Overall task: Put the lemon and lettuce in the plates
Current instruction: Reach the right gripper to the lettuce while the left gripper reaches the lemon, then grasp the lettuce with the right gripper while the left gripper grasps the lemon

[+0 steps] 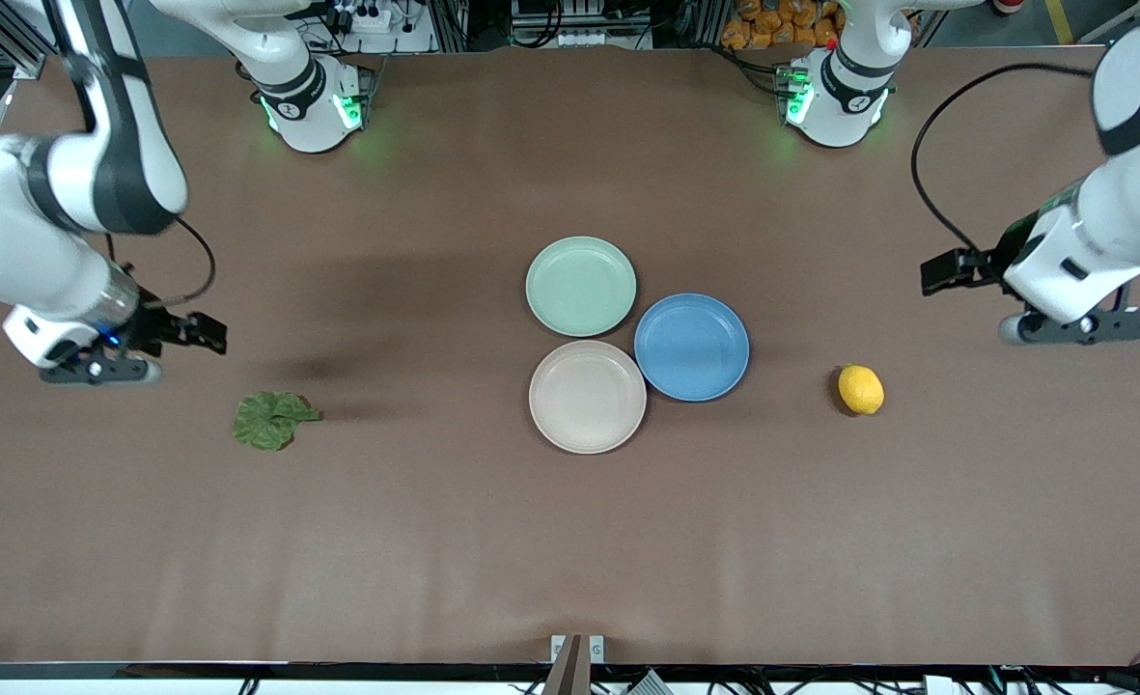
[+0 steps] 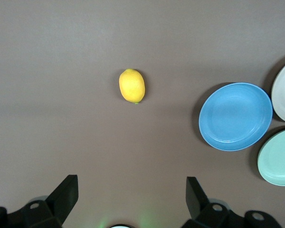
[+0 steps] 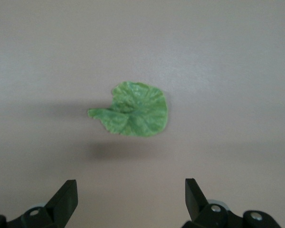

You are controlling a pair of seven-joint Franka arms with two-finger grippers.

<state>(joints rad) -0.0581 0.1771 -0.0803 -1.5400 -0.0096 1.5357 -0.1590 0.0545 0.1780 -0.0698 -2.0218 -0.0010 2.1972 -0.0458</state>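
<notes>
Nearest the front camera lay the lettuce (image 1: 273, 420), one flat crinkled leaf on the brown counter (image 1: 570, 541) toward the right arm's end; it looked light and limp, best pinched by its ruffled edge or short stem. One lemon (image 1: 861, 389) sat toward the left arm's end, firm, rounded and apt to roll, so a grip across its narrow middle seemed wisest. Three plates clustered mid-counter, all bare: mint plate (image 1: 581, 286), beige plate (image 1: 587, 396), blue plate (image 1: 692, 347). Both claws hung released: the right claw (image 3: 130, 197) above the counter near the lettuce, the left claw (image 2: 132, 194) near the lemon.
</notes>
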